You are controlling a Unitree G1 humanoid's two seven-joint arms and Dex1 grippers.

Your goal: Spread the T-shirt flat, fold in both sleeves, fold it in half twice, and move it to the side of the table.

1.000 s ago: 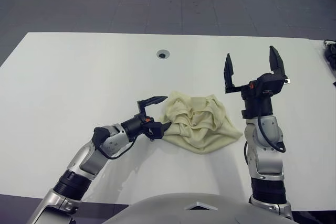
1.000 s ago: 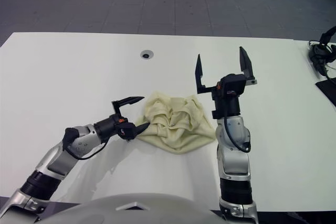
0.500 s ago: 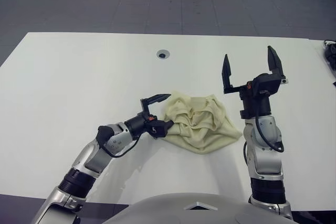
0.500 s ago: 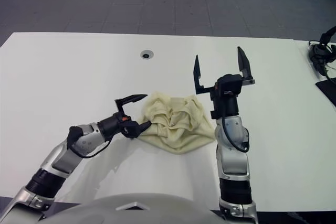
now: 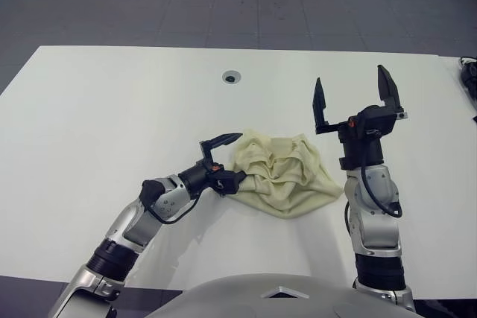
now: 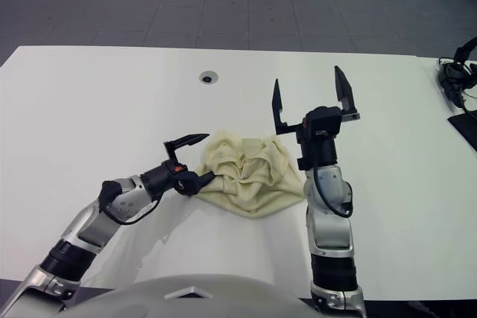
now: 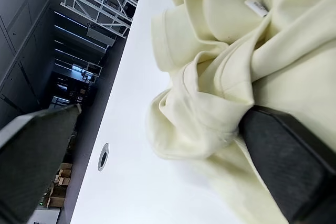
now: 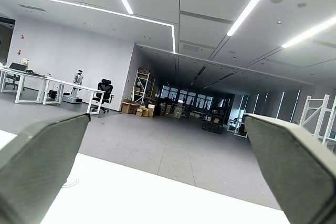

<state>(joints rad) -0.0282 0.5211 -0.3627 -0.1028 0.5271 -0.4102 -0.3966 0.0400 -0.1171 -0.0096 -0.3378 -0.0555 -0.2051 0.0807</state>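
Observation:
A pale yellow T-shirt (image 5: 281,172) lies crumpled in a bunched heap on the white table (image 5: 112,109), near the front middle. My left gripper (image 5: 227,160) is open at the heap's left edge, one finger above the cloth and the other pushed in under its folds (image 7: 210,98). My right gripper (image 5: 352,94) stands open just right of the heap, raised above the table with its fingers pointing up and nothing between them.
A small round hole (image 5: 232,77) sits in the table top behind the T-shirt. Black cables and gear (image 6: 455,72) lie at the table's far right edge. Bare table spreads to the left and behind the heap.
My left gripper has slid a little rightward into the T-shirt's left edge. The right gripper has shifted slightly left. The T-shirt keeps its shape.

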